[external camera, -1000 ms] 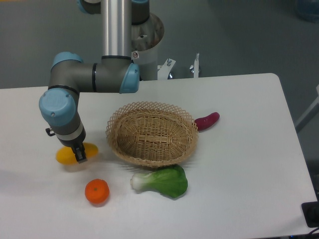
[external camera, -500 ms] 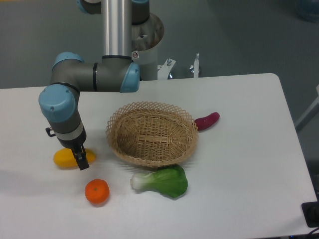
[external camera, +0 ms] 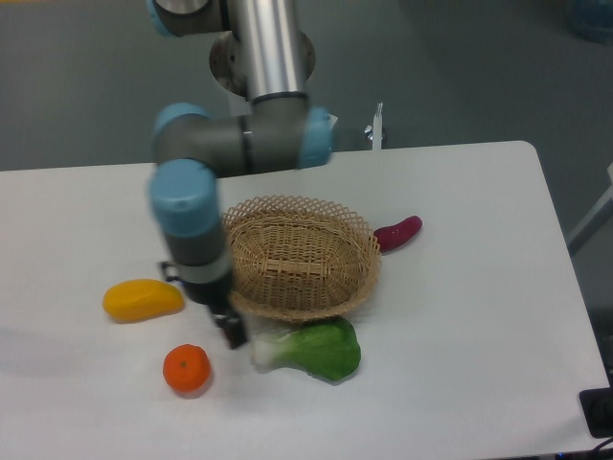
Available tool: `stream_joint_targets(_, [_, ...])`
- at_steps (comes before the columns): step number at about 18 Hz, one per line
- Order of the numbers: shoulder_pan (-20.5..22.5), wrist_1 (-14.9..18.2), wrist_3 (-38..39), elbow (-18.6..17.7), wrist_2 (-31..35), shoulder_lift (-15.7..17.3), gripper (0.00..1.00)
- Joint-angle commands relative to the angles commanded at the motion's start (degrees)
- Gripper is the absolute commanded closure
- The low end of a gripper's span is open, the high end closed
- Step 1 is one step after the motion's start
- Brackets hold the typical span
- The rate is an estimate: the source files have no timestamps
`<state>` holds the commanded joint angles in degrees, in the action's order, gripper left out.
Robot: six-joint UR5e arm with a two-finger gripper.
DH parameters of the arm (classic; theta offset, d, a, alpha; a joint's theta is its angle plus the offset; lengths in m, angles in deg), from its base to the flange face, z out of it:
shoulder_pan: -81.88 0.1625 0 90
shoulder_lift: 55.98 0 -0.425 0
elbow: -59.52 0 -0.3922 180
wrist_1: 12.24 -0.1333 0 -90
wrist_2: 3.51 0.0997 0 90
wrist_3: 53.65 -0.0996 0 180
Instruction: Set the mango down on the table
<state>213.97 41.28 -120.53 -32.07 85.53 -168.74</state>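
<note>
Round orange fruit (external camera: 186, 368) nearest. Dark pincer (external camera: 232, 332) just beside leafy green vegetable (external camera: 311, 349), holding nothing; jaw state unclear. Smooth yellow-orange oblong mango (external camera: 143, 299) rests free on white table (external camera: 479, 287). Placement looks done. Wicker basket (external camera: 299, 255) behind.

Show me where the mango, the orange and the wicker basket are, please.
mango (external camera: 144, 300): fixed camera, middle of fruit.
orange (external camera: 187, 369): fixed camera, centre of fruit.
wicker basket (external camera: 355, 281): fixed camera, right wall.

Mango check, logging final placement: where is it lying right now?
The mango lies on the white table at the camera view's left, left of the wicker basket and just above the orange.
</note>
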Motion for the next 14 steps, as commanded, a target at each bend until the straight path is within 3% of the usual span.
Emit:
stream_joint_targets(3, [4.14,0.18,-5.62,0.88,-0.09,-0.09,0.00])
stream_joint_targets(8, [10.73,0.53,-8.60,3.43,-0.79,-1.23,0.00])
stream_joint_targets(14, [16.45,10.27,-16.70,10.89,-0.97,-4.74,0.00])
